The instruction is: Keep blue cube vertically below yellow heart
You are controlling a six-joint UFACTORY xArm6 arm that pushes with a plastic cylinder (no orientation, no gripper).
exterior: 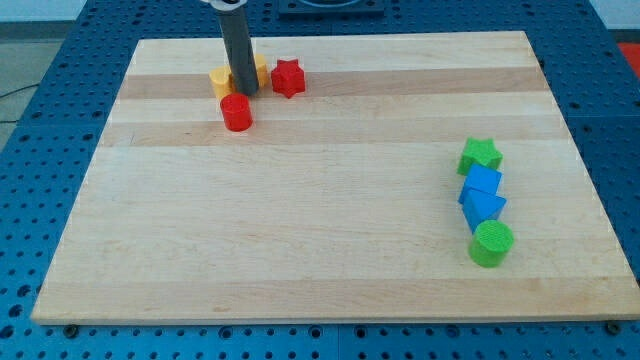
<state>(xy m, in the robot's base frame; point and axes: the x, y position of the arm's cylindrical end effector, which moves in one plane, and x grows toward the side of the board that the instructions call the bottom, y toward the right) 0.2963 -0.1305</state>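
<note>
My tip (245,94) is at the view's top left, between several blocks. A yellow block (220,81) shows just left of the rod, and another yellow piece (261,69) shows just right of it. The rod hides their middle, so I cannot tell which is the heart or whether they are one block. The blue cube (484,183) is far off at the view's right, in a tight column of blocks. It sits just under a green star (480,154) and above another blue block (485,209).
A red star-shaped block (288,77) lies just right of the tip. A red cylinder (237,113) lies just below the tip. A green cylinder (492,243) ends the right-hand column. The wooden board (300,230) lies on a blue perforated table.
</note>
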